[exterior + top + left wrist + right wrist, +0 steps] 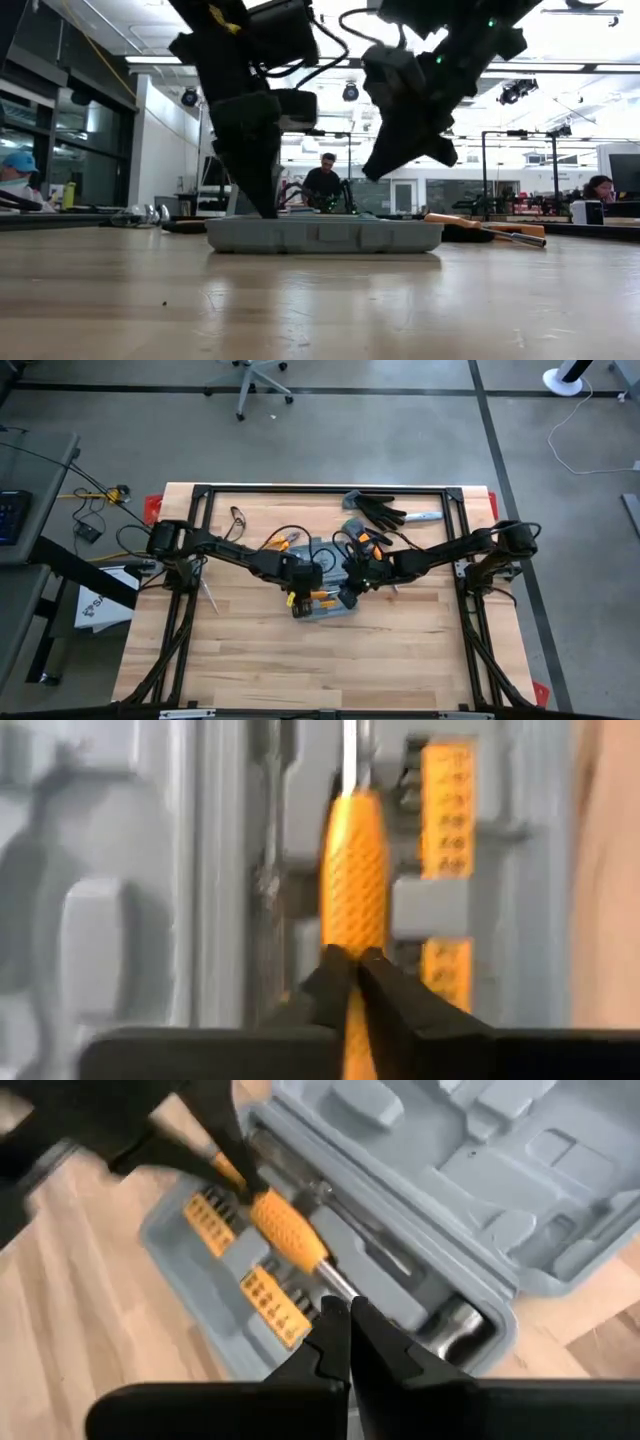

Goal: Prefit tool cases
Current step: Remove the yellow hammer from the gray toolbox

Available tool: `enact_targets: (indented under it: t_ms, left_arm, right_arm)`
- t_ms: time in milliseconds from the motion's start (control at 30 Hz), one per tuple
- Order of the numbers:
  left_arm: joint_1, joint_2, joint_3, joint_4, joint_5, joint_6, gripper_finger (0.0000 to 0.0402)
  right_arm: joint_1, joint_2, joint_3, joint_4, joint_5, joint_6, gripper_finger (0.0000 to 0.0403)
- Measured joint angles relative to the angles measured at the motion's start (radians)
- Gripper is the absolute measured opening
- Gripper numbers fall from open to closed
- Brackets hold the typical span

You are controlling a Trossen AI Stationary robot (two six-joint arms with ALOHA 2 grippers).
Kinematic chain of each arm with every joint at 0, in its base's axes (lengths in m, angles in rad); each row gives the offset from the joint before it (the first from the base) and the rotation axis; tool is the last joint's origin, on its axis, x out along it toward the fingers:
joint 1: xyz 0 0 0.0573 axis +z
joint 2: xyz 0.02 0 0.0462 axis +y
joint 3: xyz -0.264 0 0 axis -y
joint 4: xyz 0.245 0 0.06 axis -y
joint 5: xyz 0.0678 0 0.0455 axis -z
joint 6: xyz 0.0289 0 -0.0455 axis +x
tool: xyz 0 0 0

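The grey-blue tool case (328,610) lies open in the middle of the table, seen low and flat in the low view (325,235), with moulded recesses and orange bit holders (262,1295). Over it is an orange-handled screwdriver (285,1230). My left gripper (352,955) is almost shut over the screwdriver's handle, at the case's left half (300,600). My right gripper (345,1308) is shut and empty above the metal shaft, over the case's right half (350,595). My left gripper has its two fingers almost shut over the rear end of the orange handle (352,935), coming steeply from above and lying along the handle. The handle sits just over the case's tray. My right gripper has nothing between its shut fingertips, slanting down from the table's right. The shaft's tip is hidden by the fingers.
Black-and-grey work gloves (378,510) lie at the far side, with a grey-handled tool (425,517) beside them. Orange-handled pliers (283,541) lie left of the case's far end, a thin tool (210,595) near the left edge. The near half of the table is bare wood (320,670).
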Motion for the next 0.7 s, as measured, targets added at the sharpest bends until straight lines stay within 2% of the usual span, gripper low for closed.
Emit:
enact_targets:
  t_ms: [233, 400, 500, 700]
  left_arm:
    - [0.018, -0.103, 0.003, -0.005, -0.041, 0.014, 0.0004]
    - [0.018, -0.133, 0.003, 0.009, -0.049, 0.064, 0.0002]
    - [0.017, -0.131, 0.005, -0.001, -0.02, 0.093, 0.0002]
    - [0.017, -0.126, 0.004, -0.013, 0.024, 0.126, 0.0054]
  right_arm:
    - [-0.003, 0.055, 0.002, -0.054, -0.026, -0.026, 0.0]
    - [-0.024, 0.165, 0.006, 0.043, -0.072, -0.02, 0.0]
    - [-0.038, 0.221, 0.012, 0.056, -0.107, 0.011, 0.0]
    - [-0.033, 0.23, 0.011, 0.078, -0.107, 0.011, 0.0]
